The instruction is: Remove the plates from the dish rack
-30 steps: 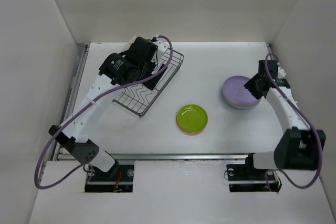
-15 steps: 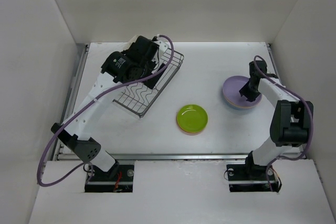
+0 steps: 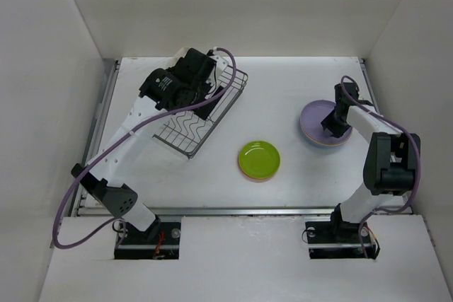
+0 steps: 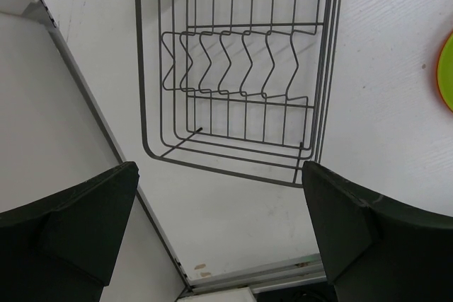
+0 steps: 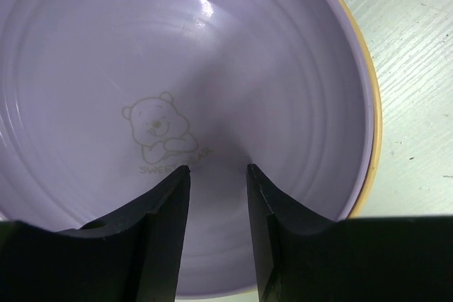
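Rack (image 3: 185, 136) sits rear-left on the bench (image 3: 283, 90), tilted. The left wrist view shows bare wires and no plates in the slots.

Your left hand (image 4: 218, 175) hangs over the rack, fully released, barely moved in the last second.

The change is on the right. Your right hand (image 5: 218, 175) has come down low over the purple plate, and the fingers have narrowed. They are apart, with nothing between them. The purple plate lies on an orange-rimmed one, and the green plate (image 3: 259, 158) is mid-bench.

Unloading looks done; retract.
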